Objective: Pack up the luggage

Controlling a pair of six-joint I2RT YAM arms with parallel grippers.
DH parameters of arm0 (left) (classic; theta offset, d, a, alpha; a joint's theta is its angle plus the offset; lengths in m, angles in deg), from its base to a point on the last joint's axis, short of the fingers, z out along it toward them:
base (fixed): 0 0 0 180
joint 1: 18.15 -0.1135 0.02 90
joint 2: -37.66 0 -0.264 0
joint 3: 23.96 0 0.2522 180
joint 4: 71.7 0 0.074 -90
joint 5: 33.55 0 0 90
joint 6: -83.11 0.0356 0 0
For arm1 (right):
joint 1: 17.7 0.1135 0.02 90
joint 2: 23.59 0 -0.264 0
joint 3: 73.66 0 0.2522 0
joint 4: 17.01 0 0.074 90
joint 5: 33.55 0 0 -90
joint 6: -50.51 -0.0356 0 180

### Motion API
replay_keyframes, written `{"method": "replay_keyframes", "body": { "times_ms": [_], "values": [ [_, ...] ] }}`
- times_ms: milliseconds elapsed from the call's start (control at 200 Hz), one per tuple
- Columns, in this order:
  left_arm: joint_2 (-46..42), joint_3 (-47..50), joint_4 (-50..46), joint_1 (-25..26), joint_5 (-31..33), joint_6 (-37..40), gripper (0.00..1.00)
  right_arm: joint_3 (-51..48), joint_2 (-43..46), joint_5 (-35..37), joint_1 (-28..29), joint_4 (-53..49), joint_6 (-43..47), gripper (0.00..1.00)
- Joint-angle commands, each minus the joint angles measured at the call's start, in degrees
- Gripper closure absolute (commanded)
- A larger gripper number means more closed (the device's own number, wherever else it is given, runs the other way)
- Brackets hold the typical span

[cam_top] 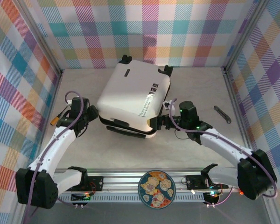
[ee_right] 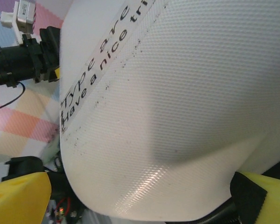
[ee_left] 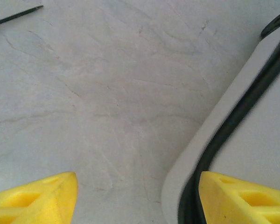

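The luggage (cam_top: 130, 95) is a white hard-shell suitcase lying flat in the middle of the table, lid down, with a black zipper band round its side. My left gripper (cam_top: 94, 114) sits well above the table at its near left corner. In the left wrist view the gripper (ee_left: 137, 196) is open. The suitcase corner (ee_left: 256, 140) lies just inside the right yellow finger (ee_left: 242, 198), and bare table lies under the rest of the gap. My right gripper (cam_top: 165, 114) is at the near right corner. It stands wide open (ee_right: 140, 196), its fingers straddling the textured white shell (ee_right: 186, 93).
A patterned round plate (cam_top: 157, 189) rests on the near rail between the arm bases. A small dark tool (cam_top: 222, 114) lies on the table to the right. Plaid walls close in the left, back and right sides. An orange-handled screwdriver lies far left.
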Motion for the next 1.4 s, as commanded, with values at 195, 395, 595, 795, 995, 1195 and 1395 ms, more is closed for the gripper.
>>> {"method": "replay_keyframes", "body": {
  "times_ms": [195,395,595,795,995,1195,1395],
  "values": [
    [-11.7,0.7,-7.5,4.5,-1.0,-2.8,0.3,11.0,5.5,-1.0,-3.6,-11.8,6.0,0.01],
    [-17.1,2.8,-11.1,7.6,-2.5,-4.6,0.3,22.8,-0.1,1.8,-15.3,-21.0,12.8,0.01],
    [-19.9,8.8,-7.8,10.0,-8.5,-8.4,0.31,42.7,-20.0,2.9,-22.1,-26.9,13.0,0.01],
    [-19.2,15.1,-1.9,13.6,-11.4,-12.6,0.32,53.4,-35.8,-1.5,-25.4,-24.3,5.4,0.01],
    [-17.7,20.5,6.4,18.5,-13.3,-16.7,0.33,59.5,-45.9,-6.4,-27.0,-20.2,-1.9,0.01],
    [-14.8,23.1,14.7,20.7,-13.8,-18.9,0.32,61.4,-50.6,-11.7,-27.1,-13.9,-7.9,0.01],
    [-8.8,24.0,22.0,21.0,-13.3,-19.8,0.31,61.3,-52.2,-14.7,-27.1,-11.4,-9.4,0.01]
  ]
}}
